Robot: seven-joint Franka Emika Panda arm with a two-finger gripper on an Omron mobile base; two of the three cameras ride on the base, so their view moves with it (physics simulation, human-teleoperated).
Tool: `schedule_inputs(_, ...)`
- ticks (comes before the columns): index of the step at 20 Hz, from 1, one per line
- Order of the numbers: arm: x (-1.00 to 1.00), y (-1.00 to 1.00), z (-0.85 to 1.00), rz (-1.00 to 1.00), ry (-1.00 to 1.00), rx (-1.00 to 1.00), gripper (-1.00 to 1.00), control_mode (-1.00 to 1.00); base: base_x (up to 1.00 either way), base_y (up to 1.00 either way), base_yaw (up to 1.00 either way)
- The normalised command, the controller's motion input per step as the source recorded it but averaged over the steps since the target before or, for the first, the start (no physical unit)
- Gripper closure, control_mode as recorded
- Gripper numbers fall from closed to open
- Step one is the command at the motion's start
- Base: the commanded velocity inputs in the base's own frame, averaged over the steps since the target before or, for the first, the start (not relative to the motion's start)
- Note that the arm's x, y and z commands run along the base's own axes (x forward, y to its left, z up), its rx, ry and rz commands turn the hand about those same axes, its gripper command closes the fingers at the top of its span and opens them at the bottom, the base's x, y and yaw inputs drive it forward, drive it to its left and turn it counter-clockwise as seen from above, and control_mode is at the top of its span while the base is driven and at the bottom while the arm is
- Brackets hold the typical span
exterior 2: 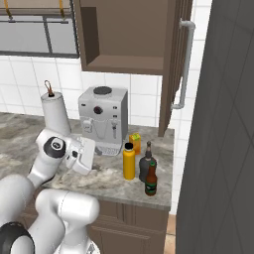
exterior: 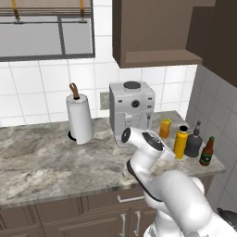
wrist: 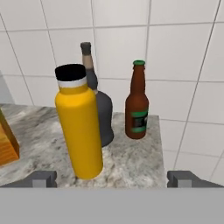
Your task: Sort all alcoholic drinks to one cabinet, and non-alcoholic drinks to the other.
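Yellow-orange and black-capped, the tall bottle [wrist: 79,124] is standing just ahead of the two-finger gripper [wrist: 111,178], whose jaws are gaping fully wide and gripping nothing. Behind it the squat black glass bottle [wrist: 99,111] is waiting, with the slim brown beer bottle [wrist: 137,105] further right and the orange juice carton [wrist: 6,143] left. All four are sitting on the marble counter [wrist: 131,164]; the dark wooden cabinet [exterior 2: 130,37] above is holding none, so sorting is seemingly yet to begin

Bare counter [wrist: 131,162] lies before the yellow bottle [wrist: 79,124]; black bottle [wrist: 99,111] crowds behind it, beer bottle [wrist: 137,103] stands apart
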Motion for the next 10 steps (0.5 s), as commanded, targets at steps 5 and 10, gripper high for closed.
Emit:
schedule_inputs(5, 0.06, -0.21, -0.16, 0.00, 0.00, 0.00, -1.00, -1.00, 0.00, 0.00, 0.00)
schedule_inputs(10, 0.02, -0.15, -0.10, 0.00, 0.00, 0.00, -1.00, -1.00, 0.00, 0.00, 0.00)
